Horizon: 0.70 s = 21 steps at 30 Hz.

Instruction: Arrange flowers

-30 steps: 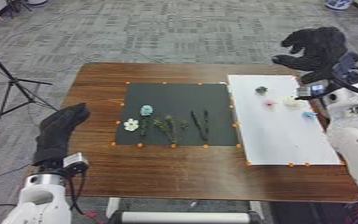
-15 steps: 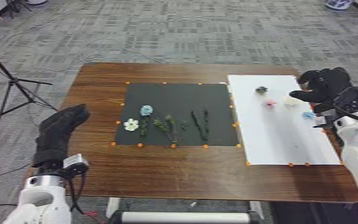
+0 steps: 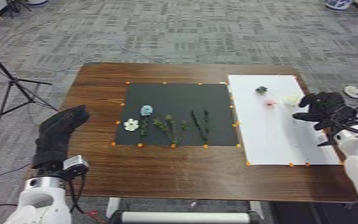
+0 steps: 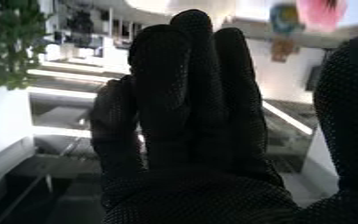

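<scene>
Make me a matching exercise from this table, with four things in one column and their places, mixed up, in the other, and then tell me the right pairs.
Things
1. White flower
2. Pink flower
3. Dark stems
4. Right robot hand

Places
A. Over the white sheet's right edge
B. On the dark mat's right half
C. On the dark mat, near its left edge
D. Left of the cream flower

Pairs: 1-C, 2-D, 3-B, 4-A
</scene>
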Tool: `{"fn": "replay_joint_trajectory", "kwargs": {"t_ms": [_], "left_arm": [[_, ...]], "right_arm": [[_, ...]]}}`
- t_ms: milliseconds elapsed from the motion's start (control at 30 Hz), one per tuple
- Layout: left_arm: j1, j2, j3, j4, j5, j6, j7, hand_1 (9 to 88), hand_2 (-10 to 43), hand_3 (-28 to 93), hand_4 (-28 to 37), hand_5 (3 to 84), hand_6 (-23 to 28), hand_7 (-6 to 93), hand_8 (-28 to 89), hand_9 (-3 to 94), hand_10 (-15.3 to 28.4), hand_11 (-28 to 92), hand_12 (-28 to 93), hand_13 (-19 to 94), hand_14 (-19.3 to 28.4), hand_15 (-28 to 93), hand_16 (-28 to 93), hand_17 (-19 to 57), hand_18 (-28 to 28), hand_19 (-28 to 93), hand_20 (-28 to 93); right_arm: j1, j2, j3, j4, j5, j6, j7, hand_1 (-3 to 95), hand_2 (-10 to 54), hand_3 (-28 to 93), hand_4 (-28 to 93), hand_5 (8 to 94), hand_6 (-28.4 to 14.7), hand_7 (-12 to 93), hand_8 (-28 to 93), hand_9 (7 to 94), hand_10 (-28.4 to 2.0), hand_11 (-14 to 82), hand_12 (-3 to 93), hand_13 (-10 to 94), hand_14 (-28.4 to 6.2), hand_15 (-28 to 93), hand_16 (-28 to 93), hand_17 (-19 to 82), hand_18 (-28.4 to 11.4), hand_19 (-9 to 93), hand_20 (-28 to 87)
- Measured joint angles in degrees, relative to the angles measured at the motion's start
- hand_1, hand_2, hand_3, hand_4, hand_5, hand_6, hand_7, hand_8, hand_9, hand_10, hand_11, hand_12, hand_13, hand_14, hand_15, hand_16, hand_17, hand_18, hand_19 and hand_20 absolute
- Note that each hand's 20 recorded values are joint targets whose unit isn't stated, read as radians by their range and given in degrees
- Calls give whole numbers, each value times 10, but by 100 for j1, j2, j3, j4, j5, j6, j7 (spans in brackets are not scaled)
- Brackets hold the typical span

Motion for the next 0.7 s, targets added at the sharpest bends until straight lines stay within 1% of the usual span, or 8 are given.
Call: {"fn": "replay_joint_trajectory", "kwargs": {"t_ms": [200,533,633,700], "left_arm": [[74,-8,-35,-26,1,11,14,274,-26,723,-179,519,19,212,-81,516,129,221,142,415,162,197,0,68,115,87,181],[115,-13,-39,-42,1,17,32,274,-26,723,-178,518,18,212,-81,516,128,221,142,415,161,196,0,68,115,87,181],[113,-15,-36,-42,0,17,35,273,-27,724,-178,518,19,211,-81,516,128,221,142,415,161,196,0,68,115,87,181],[110,-15,-31,-42,0,16,37,273,-28,724,-179,518,20,210,-81,516,129,221,142,415,161,196,0,68,115,87,181]], "right_arm": [[95,-11,-38,136,-123,-20,-73,290,-95,725,-234,591,17,292,-146,734,-111,188,172,718,-115,580,327,322,-239,790,582],[37,127,20,16,-81,-14,-63,282,-95,731,-235,593,18,294,-147,731,-114,186,172,712,-115,580,329,318,-238,787,583],[184,139,-69,151,-172,-18,-80,283,-95,731,-235,591,17,293,-148,727,-114,185,172,711,-115,580,329,318,-237,786,583],[355,127,-147,350,-295,-35,-105,283,-95,731,-234,589,16,291,-147,725,-115,184,172,710,-115,580,328,318,-238,786,583]]}}
